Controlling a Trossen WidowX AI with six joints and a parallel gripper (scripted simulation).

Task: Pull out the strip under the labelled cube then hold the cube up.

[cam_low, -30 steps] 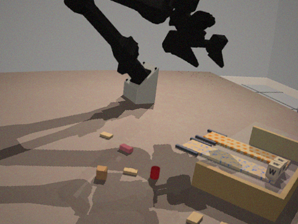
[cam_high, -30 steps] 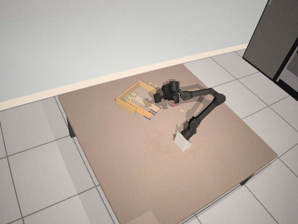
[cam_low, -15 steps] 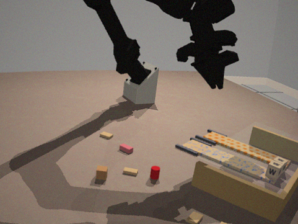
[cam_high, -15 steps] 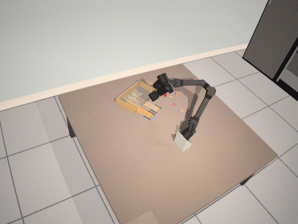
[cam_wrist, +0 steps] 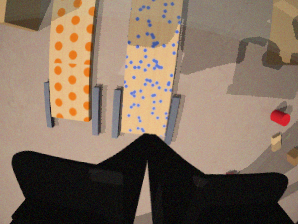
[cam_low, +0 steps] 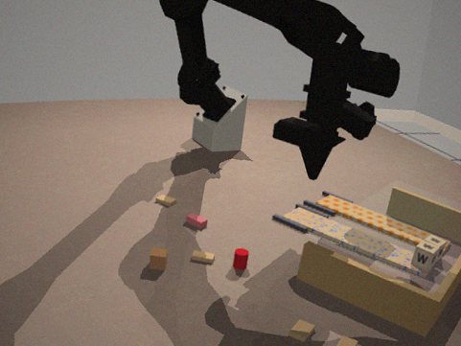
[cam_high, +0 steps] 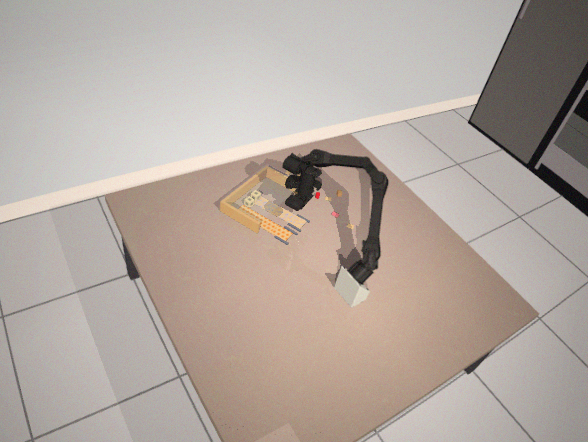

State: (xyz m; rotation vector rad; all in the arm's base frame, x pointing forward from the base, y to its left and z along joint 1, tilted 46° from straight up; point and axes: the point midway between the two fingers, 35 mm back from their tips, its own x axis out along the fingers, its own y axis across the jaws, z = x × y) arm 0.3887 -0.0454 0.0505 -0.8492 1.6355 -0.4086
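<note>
A pale cube (cam_low: 422,258) with a dark W stands on the far end of the blue-dotted strip (cam_low: 312,222) (cam_wrist: 150,75) (cam_high: 296,219). A second pale cube (cam_low: 441,247) stands close beside it, at the far end of the orange-dotted strip (cam_low: 356,214) (cam_wrist: 72,90) (cam_high: 272,228); its dark marks are too small to read. Both strips reach out of the open side of the tan-walled tray (cam_low: 363,284) (cam_high: 240,218). My gripper (cam_low: 313,177) (cam_wrist: 149,139) points down, shut and empty, above the table near the blue-dotted strip's outer end. The cubes are out of the wrist view.
Grey bars (cam_wrist: 117,112) (cam_low: 290,222) flank the strips' outer ends. A red cylinder (cam_low: 241,259) (cam_high: 317,195) (cam_wrist: 280,118), a pink block (cam_low: 196,221) (cam_high: 335,214), an orange-brown block (cam_low: 158,259) (cam_high: 339,193) and several tan blocks lie on the table outside the tray.
</note>
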